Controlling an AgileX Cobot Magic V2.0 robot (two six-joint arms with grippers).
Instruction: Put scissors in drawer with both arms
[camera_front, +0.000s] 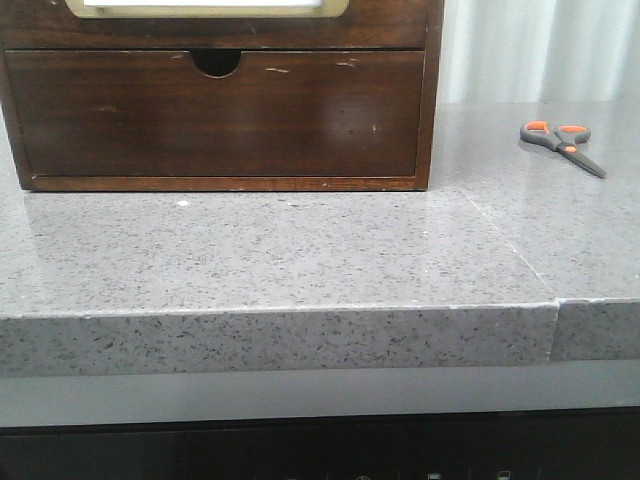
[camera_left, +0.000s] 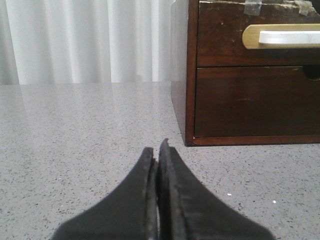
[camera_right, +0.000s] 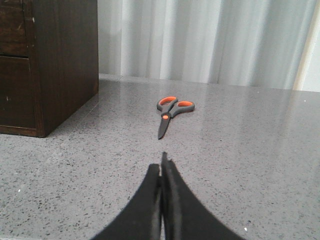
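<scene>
The scissors (camera_front: 562, 145) (camera_right: 170, 114) lie flat on the grey stone counter to the right of the wooden cabinet, dark handles with orange-lined loops, blades shut. The drawer (camera_front: 210, 25) (camera_left: 230, 45) with the cream-rimmed white inset is the upper one of the cabinet and stands closed. My left gripper (camera_left: 157, 150) is shut with nothing in it, low over the counter in front of the cabinet's left corner. My right gripper (camera_right: 161, 162) is shut and empty, a short way from the scissors' blade tip. Neither gripper shows in the front view.
Below the drawer sits a plain scratched drawer front (camera_front: 215, 115) with a semicircular notch, also closed. A white curtain (camera_right: 210, 40) hangs behind the counter. The counter (camera_front: 300, 250) has a seam on the right and its front edge near the camera.
</scene>
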